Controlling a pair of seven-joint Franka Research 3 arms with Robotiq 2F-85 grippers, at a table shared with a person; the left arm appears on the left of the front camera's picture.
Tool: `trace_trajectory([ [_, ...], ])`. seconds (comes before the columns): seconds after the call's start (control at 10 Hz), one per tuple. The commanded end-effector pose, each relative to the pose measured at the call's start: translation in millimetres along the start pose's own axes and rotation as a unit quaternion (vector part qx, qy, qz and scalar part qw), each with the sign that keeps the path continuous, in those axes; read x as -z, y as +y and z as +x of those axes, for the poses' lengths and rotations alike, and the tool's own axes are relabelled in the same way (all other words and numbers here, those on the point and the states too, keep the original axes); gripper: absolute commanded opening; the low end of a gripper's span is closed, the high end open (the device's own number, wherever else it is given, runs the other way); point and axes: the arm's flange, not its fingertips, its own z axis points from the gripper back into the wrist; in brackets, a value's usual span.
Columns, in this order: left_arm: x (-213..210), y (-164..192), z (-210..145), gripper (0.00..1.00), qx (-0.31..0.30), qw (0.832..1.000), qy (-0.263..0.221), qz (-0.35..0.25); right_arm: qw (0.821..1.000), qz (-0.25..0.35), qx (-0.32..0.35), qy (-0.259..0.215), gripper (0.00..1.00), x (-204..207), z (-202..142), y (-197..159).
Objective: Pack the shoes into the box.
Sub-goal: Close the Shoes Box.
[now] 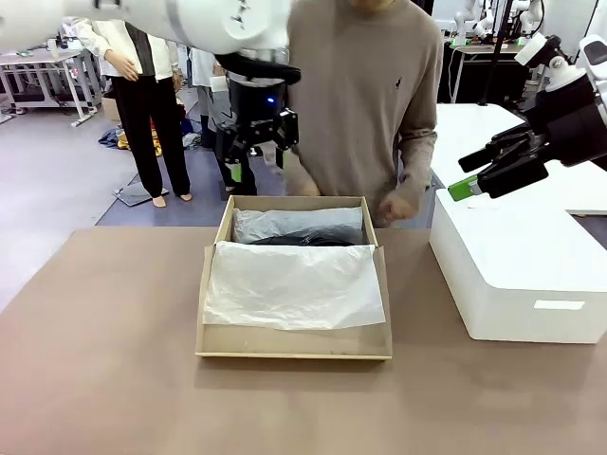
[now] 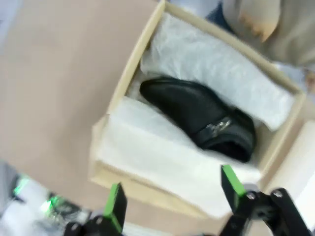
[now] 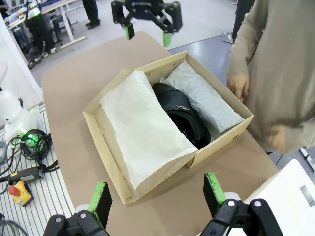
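The tan cardboard box [image 1: 294,349] lies open mid-table, lined with white tissue paper [image 1: 289,284]. One glossy black shoe [image 2: 202,118] with a silver buckle lies between the tissue folds, also visible as the shoe [image 3: 182,115] and as a dark sliver of the shoe [image 1: 308,240]. A second shoe is hidden or out of view. My left gripper [image 1: 256,156] hangs open above the box's far edge, empty; the left gripper [image 2: 173,194] looks down on the box [image 2: 128,78]. My right gripper [image 1: 471,173] is open and empty, up at the right; below the right gripper [image 3: 156,192] sits the white block-shaped box [image 3: 221,142].
A large smooth white block-shaped box [image 1: 522,265] stands on the table to the right. A person in a beige sweater stands at the far side, with a hand [image 1: 398,207] near the box's far right corner. Bare brown table lies left and front.
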Motion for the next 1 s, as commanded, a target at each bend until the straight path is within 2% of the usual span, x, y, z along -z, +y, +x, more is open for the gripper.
trace_trajectory([
  [0.0,-2.9,45.2,6.7,1.0,0.121,0.992,0.041,-0.019,1.0,0.008,-0.01,-0.011,1.0,1.1,0.7,-3.6],
  [0.2,-4.5,74.9,21.0,1.0,0.195,0.979,0.053,-0.031,1.0,0.008,-0.01,-0.011,1.0,1.1,0.7,-3.6],
  [0.3,-5.8,84.2,25.5,1.0,0.217,0.975,0.047,-0.018,1.0,0.008,-0.01,-0.011,1.0,1.1,0.7,-3.6],
  [0.4,-8.1,79.7,31.0,1.0,0.159,0.986,0.048,-0.034,1.0,0.008,-0.01,-0.011,1.0,1.1,0.7,-3.6],
  [0.5,-11.6,64.3,26.3,1.0,0.195,0.98,0.042,-0.026,1.0,0.008,-0.01,-0.011,1.0,1.1,0.7,-3.6],
  [0.9,-11.6,64.3,26.3,1.0,0.195,0.98,0.042,-0.026,1.0,0.008,-0.01,-0.011,1.0,1.1,0.7,-3.6],
])
